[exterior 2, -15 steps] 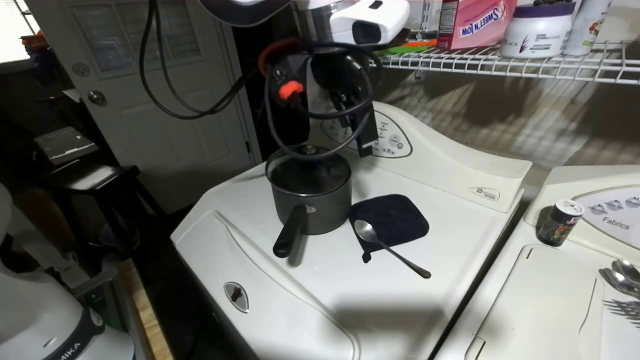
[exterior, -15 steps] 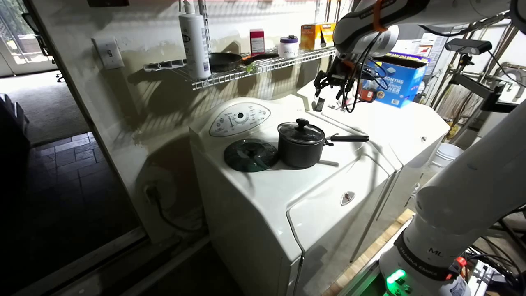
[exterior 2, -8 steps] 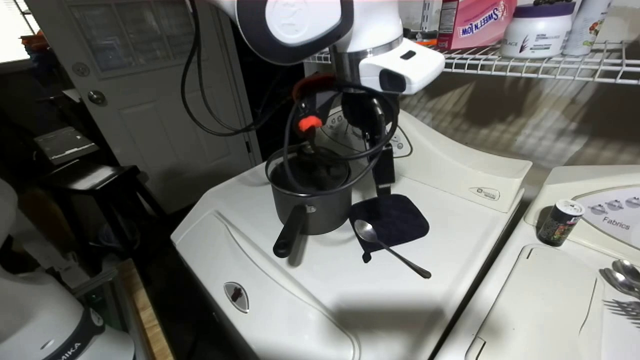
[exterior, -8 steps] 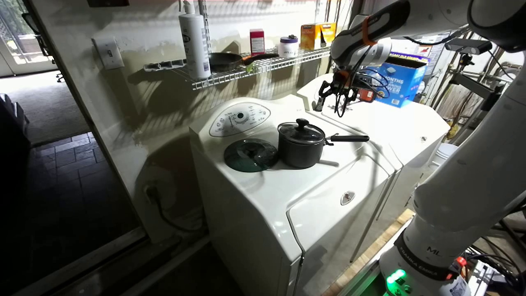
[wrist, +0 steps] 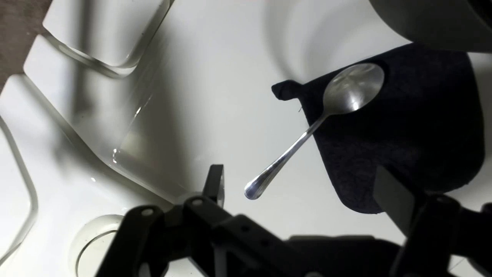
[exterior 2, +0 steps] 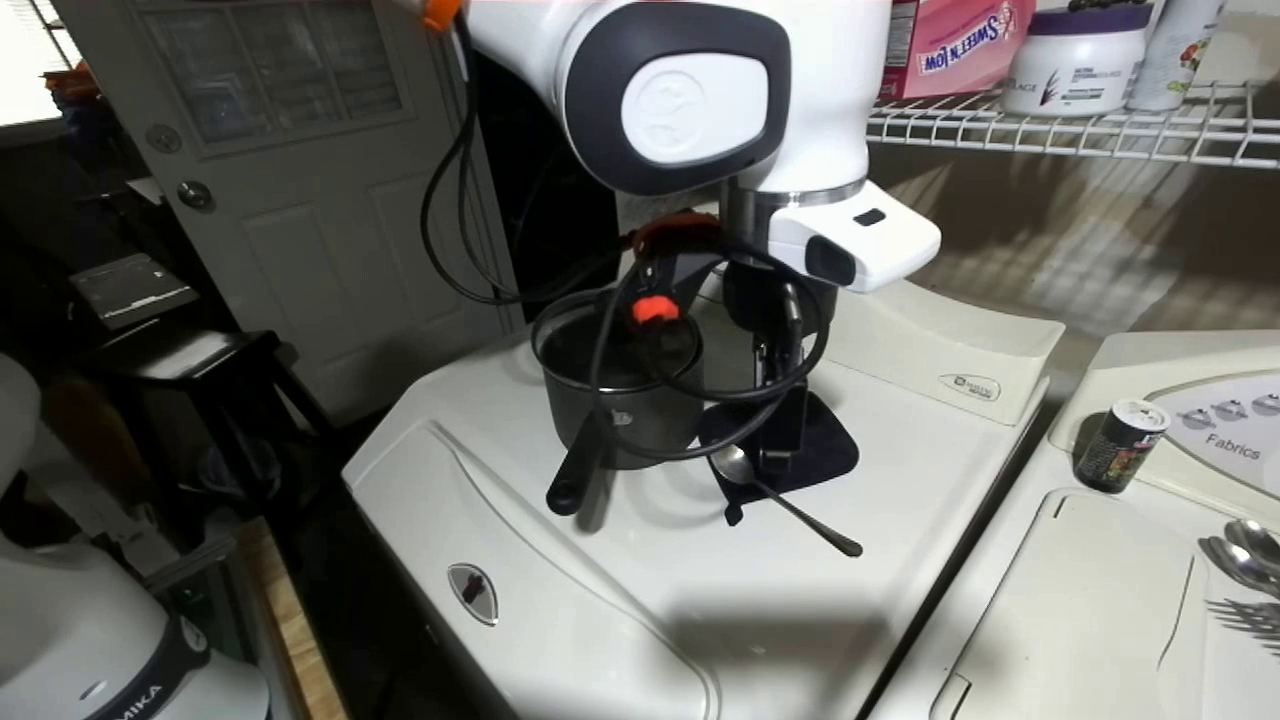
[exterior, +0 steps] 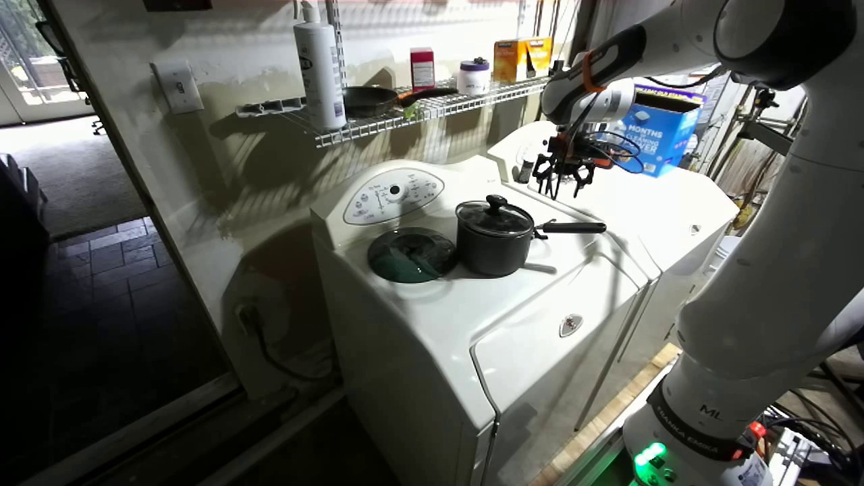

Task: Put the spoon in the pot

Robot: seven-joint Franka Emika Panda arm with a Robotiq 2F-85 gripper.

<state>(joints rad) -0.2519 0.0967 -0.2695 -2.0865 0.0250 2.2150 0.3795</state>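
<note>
Left to right in an exterior view: lidded pot on the white appliance top; spoon just beside it, bowl on dark cloth, handle past its edge; fingers hang wide apart above; black can far right.

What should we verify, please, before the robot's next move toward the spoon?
1. Tool open: ok, jaws apart in the wrist view.
2. Spoon uncovered: ok, bowl on the dark pad, handle reaching past its edge.
3. Tool low enough to grasp the spoon: cannot tell, height unclear.
4. Pot upright: ok, standing on the white appliance top.
5. Pot open to receive the spoon: not ok, its lid is on.
6. Cable loop clear of the pot: cannot tell, they overlap in an exterior view.
</note>
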